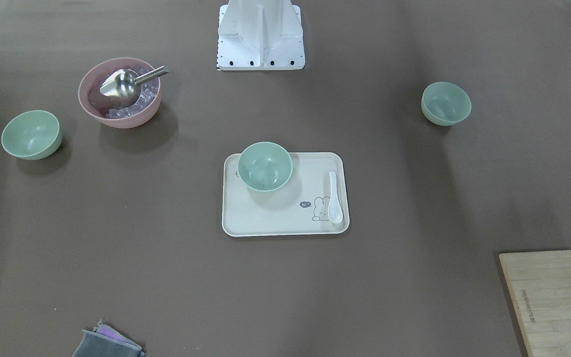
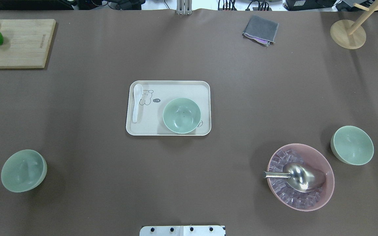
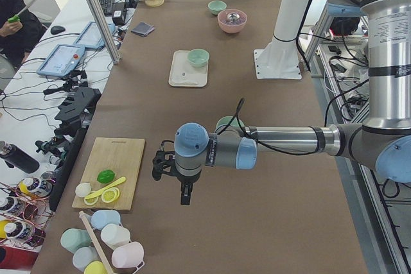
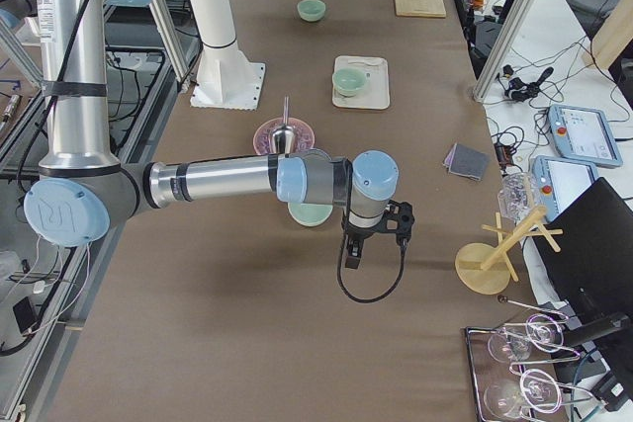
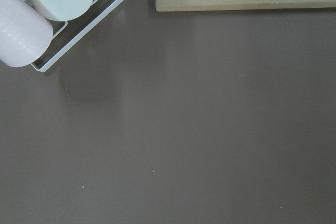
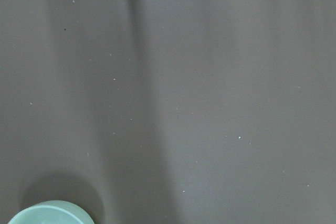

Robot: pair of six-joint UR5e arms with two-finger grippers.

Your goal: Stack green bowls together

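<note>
Three pale mint-green bowls stand apart and upright. One green bowl (image 2: 181,115) sits on the beige tray (image 2: 169,86) at the table's middle. A second bowl (image 2: 24,170) stands on the near left of the overhead view, and a third (image 2: 352,145) on the near right, beside the pink bowl. My left gripper (image 3: 185,194) hangs over bare table near the cutting board; I cannot tell if it is open. My right gripper (image 4: 353,254) hangs just past the right bowl (image 4: 310,213); I cannot tell its state either. That bowl's rim (image 6: 47,213) shows in the right wrist view.
A pink bowl (image 2: 300,177) holds ice and a metal scoop. A white spoon (image 2: 136,103) lies on the tray. A cutting board (image 2: 15,42) with a lime is far left. A grey cloth (image 2: 260,30) and a wooden stand (image 2: 348,34) are far right. A cup rack (image 5: 47,3) is near the left gripper.
</note>
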